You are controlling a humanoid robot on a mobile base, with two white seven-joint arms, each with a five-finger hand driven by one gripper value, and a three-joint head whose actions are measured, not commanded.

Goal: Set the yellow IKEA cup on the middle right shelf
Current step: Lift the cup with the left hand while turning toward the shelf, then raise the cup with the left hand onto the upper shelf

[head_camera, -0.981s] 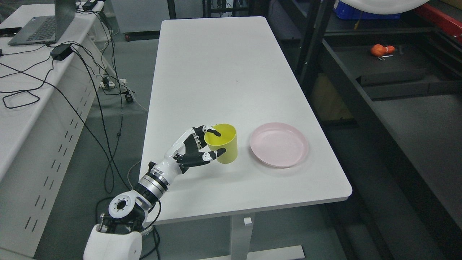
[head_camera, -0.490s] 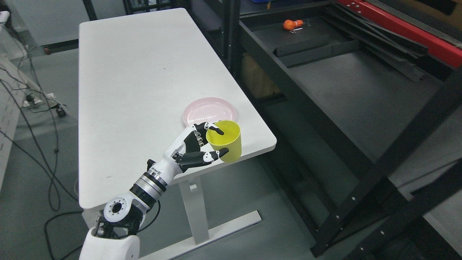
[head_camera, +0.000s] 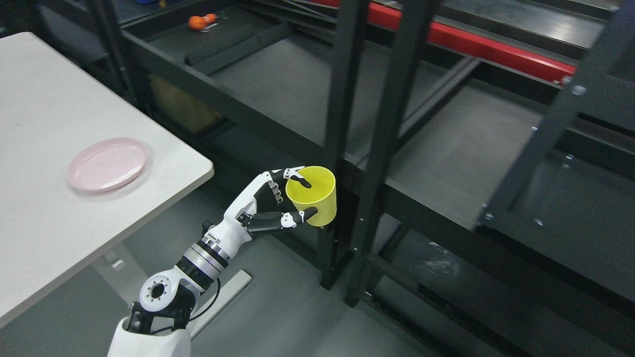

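Note:
My left hand point(head_camera: 292, 201) holds the yellow cup point(head_camera: 317, 201) upright in the air, one finger hooked over its rim and the thumb pressed on its side. The cup hangs off the table, just in front of a black upright post point(head_camera: 342, 114) of the shelving rack. Behind the posts lies a dark grey shelf point(head_camera: 446, 148), level with the cup or slightly above it. My left arm comes up from the lower left. The right arm is out of view.
A pink plate point(head_camera: 106, 163) lies near the corner of the white table point(head_camera: 44, 218) at the left. An orange object point(head_camera: 201, 21) rests on the far left shelf. A second post point(head_camera: 392, 124) and a red beam point(head_camera: 471, 47) stand behind.
The whole view has swung right, so the table slid left and the rack came into the middle. The cup has stayed in my left hand, now lifted clear of the table.

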